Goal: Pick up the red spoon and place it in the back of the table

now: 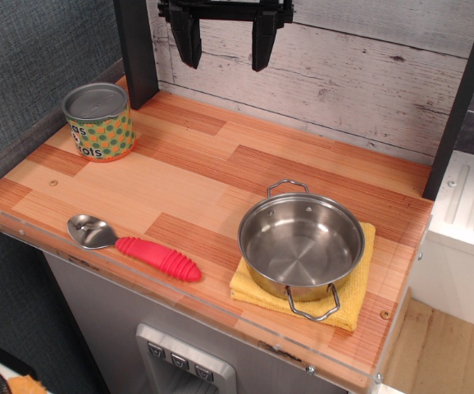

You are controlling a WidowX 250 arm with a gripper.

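The red spoon [134,245] lies flat near the front edge of the table [196,172], left of the middle. Its silver bowl points left and its ribbed red handle points right. My gripper [226,51] hangs high at the back, in front of the white plank wall, far from the spoon. Its two black fingers are spread apart and hold nothing.
A tin can [98,121] with a green dotted label stands at the back left. A steel pot [301,243] with two wire handles sits on a yellow cloth [353,287] at the front right. A clear acrylic rim [180,297] runs along the front edge. A dark post [135,51] stands at the back left.
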